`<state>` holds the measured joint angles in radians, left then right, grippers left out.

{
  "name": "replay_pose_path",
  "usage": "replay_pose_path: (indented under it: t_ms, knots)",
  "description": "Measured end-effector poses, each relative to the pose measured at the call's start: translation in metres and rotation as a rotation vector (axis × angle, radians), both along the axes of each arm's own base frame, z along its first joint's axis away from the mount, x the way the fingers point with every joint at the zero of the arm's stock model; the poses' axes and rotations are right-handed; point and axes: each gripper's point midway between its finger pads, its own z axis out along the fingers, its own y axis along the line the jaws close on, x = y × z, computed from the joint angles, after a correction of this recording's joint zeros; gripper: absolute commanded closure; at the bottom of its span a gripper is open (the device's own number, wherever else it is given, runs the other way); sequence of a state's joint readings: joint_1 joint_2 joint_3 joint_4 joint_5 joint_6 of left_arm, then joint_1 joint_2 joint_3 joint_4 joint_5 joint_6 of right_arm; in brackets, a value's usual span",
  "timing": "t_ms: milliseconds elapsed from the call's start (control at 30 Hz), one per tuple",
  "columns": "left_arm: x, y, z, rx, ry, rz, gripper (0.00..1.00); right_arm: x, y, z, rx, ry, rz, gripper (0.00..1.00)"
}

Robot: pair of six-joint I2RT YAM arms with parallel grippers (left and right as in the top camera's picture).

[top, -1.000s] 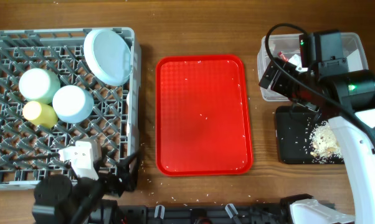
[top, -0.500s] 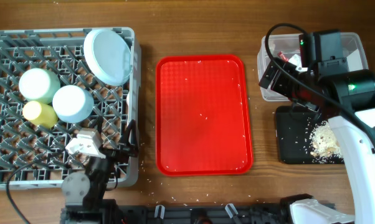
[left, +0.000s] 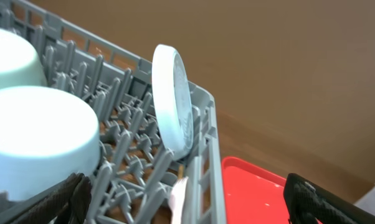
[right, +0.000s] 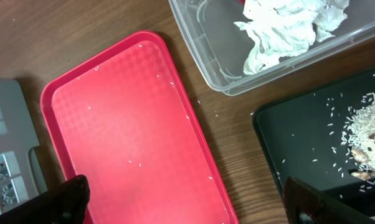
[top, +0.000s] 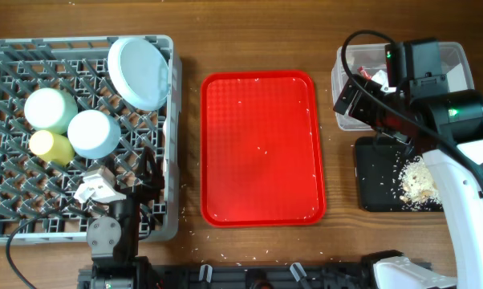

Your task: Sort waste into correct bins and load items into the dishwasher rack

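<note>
The grey dishwasher rack (top: 9,217) holds the pale blue plate (top: 141,71) on edge, the light green bowl (top: 49,109), the pale blue bowl (top: 94,133) and the yellow cup (top: 50,145). My left gripper (top: 153,170) is open and empty over the rack's front right part. In its wrist view the plate (left: 170,99), the bowl (left: 38,143) and the white fork (left: 177,199) lie in the rack (left: 203,155) between the fingers (left: 312,202). My right gripper (right: 186,190) is open and empty, to the right of the red tray. The napkin (right: 287,28) lies in the clear tub (right: 206,62). Rice (right: 368,118) lies on the black tray (right: 299,149).
The red serving tray (top: 261,144) lies in the middle with a few rice grains on it; it also shows in the right wrist view (right: 131,137). Grains are scattered on the wooden table. The clear tub (top: 458,60) and black tray (top: 378,185) sit at the right under my right arm.
My left arm has moved from the rack's front edge further in over the rack, its gripper shifting away and slightly left. The right arm has not moved.
</note>
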<state>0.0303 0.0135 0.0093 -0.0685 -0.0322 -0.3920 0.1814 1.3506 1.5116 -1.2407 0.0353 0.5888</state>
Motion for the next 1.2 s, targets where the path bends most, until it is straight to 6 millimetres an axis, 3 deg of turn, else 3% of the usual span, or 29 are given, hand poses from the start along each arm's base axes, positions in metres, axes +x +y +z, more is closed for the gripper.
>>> replay_pose_path:
  t_ms: [1000,1133,1200]
  knots:
    - [0.000,0.002,0.000,0.050,0.004,0.001,0.00,0.000,0.000,-0.001,-0.001,0.003,0.000,0.00]
    - [0.000,0.002,0.000,0.050,0.004,0.001,0.00,-0.013,-0.002,0.024,0.015,-0.082,0.000,0.00]
    - [0.000,0.002,0.000,0.050,0.004,0.001,0.00,-0.026,-0.007,0.049,0.024,-0.178,-0.005,0.00]
